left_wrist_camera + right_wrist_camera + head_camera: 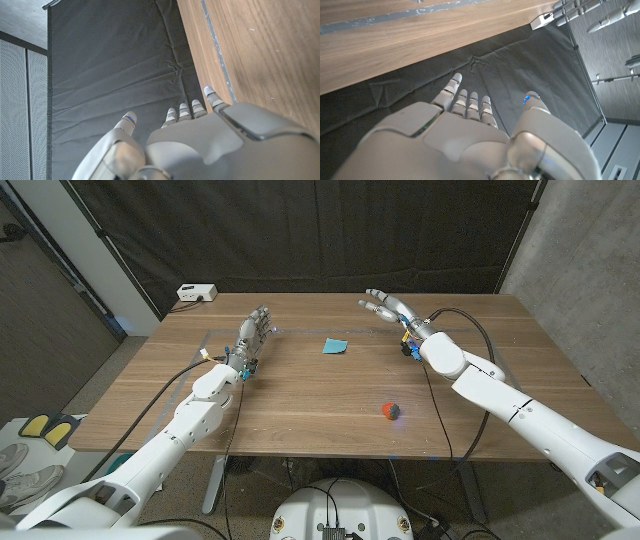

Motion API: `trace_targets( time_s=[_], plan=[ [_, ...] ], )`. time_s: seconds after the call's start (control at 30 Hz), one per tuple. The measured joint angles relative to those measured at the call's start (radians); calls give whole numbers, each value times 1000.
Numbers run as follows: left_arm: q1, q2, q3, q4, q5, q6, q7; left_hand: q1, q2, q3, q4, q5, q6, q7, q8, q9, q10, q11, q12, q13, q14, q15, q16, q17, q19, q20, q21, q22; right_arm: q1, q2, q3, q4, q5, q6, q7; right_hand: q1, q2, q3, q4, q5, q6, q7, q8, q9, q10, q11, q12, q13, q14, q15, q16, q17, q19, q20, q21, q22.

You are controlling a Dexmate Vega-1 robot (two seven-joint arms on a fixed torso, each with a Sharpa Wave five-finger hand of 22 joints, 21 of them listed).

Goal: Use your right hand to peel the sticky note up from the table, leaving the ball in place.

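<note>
A small blue sticky note point(335, 346) lies on the wooden table point(300, 395) near the middle, toward the far side. A little red and blue ball point(391, 411) sits nearer the front, right of centre. My right hand point(388, 308) hovers at the far side, to the right of the note and apart from it, fingers spread and holding nothing. The right wrist view shows its fingers point(470, 102) reaching out past the table's far edge. My left hand point(254, 332) stands at the far left, fingers extended and empty; its fingers point(185, 111) are straight in the left wrist view.
A white box point(196, 293) with a cable sits at the table's far left corner. A dark curtain point(330, 230) hangs behind the table. A grey taped outline point(215, 335) marks the tabletop near my left hand.
</note>
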Motion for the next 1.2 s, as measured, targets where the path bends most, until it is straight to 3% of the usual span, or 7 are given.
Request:
trace_targets(
  time_s=[0.4,0.83,1.0,1.2],
  plan=[
    [1,0,0,-2,-1,2,0,0,0,0,0,0,4,-4,0,0,0,0,0,0,4,-4,0,0,5,5,0,0,40,-9,-65,-49,-143,-107,31,24,2,18,-18,0,14,-15,0,0,10,-10,-6,0,10,-10,0,-5,1,-1,0,0],
    [5,3,0,-8,-1,1,-1,0,0,0,0,8,7,-7,0,0,5,-6,0,0,9,-9,0,0,5,5,-7,0,80,-1,-148,-75,-301,-204,60,84,10,58,-58,0,45,-23,4,0,29,-29,-6,0,28,-28,0,-5,18,-7,0,0],
    [7,5,-1,-12,-1,1,-1,0,0,-8,0,8,7,-7,0,0,5,-6,0,1,16,2,0,0,2,32,-11,0,89,7,-166,-74,-335,-219,69,98,8,68,-68,0,48,-23,4,0,29,-28,-5,0,33,-32,0,-5,32,-15,0,0],
    [12,9,-3,-18,-1,1,2,0,0,-8,0,8,22,-21,0,0,9,-9,0,5,30,35,0,5,3,57,-15,0,101,20,-187,-58,-367,-221,82,155,-4,96,-97,0,57,-22,4,0,43,-33,-10,0,55,-33,0,-5,48,-9,0,-2]
  ],
)
